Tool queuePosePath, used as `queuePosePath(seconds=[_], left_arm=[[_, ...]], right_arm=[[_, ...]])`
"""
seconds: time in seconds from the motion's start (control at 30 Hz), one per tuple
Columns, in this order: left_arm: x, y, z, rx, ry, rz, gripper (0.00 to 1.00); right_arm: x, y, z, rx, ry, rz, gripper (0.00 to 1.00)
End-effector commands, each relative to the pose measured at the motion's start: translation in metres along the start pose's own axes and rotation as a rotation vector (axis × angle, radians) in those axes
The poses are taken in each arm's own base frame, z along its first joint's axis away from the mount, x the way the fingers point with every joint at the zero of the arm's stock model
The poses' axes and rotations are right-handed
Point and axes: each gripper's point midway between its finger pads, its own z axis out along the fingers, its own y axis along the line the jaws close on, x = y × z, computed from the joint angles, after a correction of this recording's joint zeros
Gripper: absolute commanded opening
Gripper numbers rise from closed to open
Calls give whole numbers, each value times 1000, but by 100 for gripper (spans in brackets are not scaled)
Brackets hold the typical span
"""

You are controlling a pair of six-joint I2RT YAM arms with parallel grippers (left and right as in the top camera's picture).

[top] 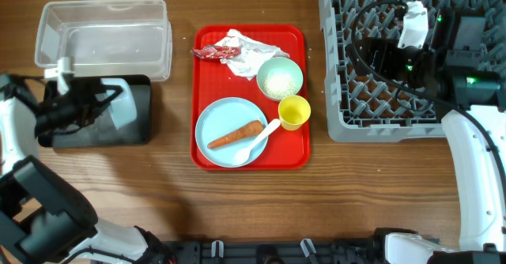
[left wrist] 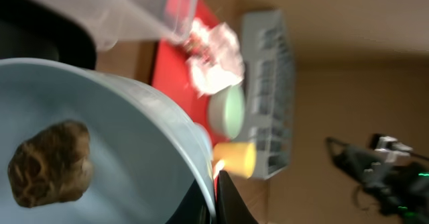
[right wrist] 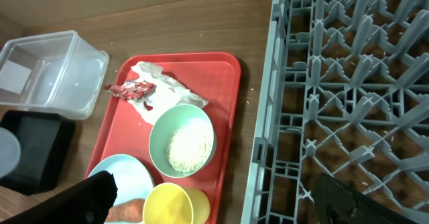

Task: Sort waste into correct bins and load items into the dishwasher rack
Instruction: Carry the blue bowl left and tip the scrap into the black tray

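To shed the small brown lump (left wrist: 50, 162) cleanly, tip the light blue bowl (left wrist: 134, 137) steeper over the black tray (top: 139, 115) — slowly, lip kept low, aiming for a slide and not a bounce. Keep the pouring edge inside the tray's walls and clear of the clear tub (top: 103, 3) just behind. Skip any shaking; judging by the dry, compact look of the lump, likely enough to roll free once steep. Confirm an empty bowl before swinging across the red tray (top: 297, 149) toward the dishwasher rack (top: 340, 98) at the right end of the worktop (top: 356, 209).

For now, lump resting low against the bowl's inner wall, bowl held in the air above the tray and touching neither bin.

Left end effector (left wrist: 214, 184): closed on the bowl's rim, nothing else in its grip. Reaches in from the left edge of the worktop, forearm lying across the tray, wrist rolled to set the bowl at a tilt.

Right end effector (right wrist: 221, 194): parked over the rack — fingers spread wide, holding nothing, camera angled back toward the red tray.
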Motion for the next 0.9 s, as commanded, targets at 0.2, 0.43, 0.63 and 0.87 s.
queuePosePath(seconds=[0.2, 0.43, 0.63, 0.87], left_arm=[[-14, -39, -36, 392, -173, -17, 4], [-17, -35, -43, 392, -186, -73, 4], [-16, -37, -41, 394, -178, -74, 4], [-6, -86, -7, 361, -56, 147, 4]], right_arm=[[-5, 3, 0, -11, -3, 8, 96], [-4, 3, 0, -10, 1, 10, 96], [-5, 3, 0, -10, -2, 8, 97], [-4, 3, 0, -11, 2, 11, 96]])
